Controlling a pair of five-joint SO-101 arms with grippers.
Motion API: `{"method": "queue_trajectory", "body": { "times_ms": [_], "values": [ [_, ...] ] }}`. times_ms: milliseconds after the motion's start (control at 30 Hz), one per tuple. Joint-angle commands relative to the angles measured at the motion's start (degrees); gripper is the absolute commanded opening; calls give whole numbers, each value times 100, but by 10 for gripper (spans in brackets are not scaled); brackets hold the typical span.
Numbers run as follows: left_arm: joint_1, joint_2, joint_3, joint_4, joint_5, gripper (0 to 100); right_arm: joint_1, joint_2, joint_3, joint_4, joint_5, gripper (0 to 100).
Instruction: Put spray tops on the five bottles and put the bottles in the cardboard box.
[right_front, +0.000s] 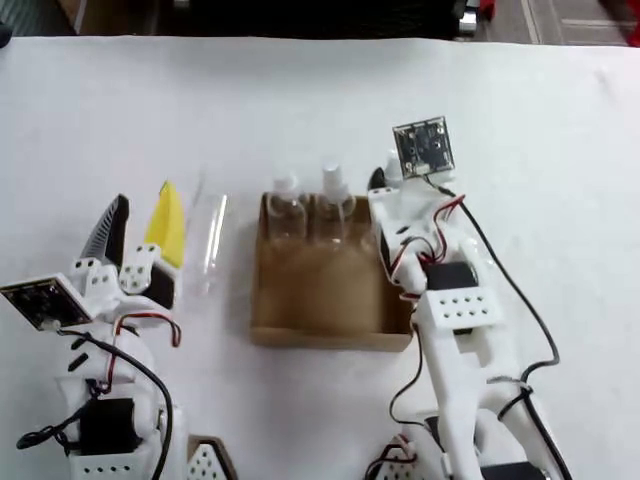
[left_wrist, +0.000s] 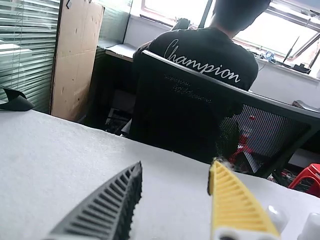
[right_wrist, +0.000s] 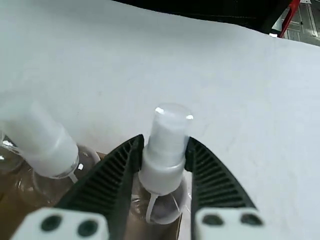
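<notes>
The cardboard box lies in the middle of the table. Two clear bottles with white spray tops stand along its far wall. My right gripper is at the box's far right corner. In the right wrist view its black fingers are shut on the neck of an upright spray-topped bottle; a neighbouring bottle stands beside it. My left gripper rests left of the box, open with nothing in it, one finger black and one yellow.
A clear elongated item lies on the table between the left gripper and the box. A brown cardboard piece sits at the near edge by the left arm's base. A chair with a seated person stands beyond the table's far edge.
</notes>
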Motion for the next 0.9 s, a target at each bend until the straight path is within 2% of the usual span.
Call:
{"method": "queue_trajectory", "body": {
  "times_ms": [0, 333, 867],
  "values": [
    [-22, -48, -53, -185, -44, 211, -13, -277, 18, 303, -35, 118],
    [-22, -48, -53, -176, -44, 211, -215, -453, 18, 532, -35, 215],
    [-22, -48, -53, -176, -44, 211, -224, -505, -18, 198, 18, 221]
  ]
}}
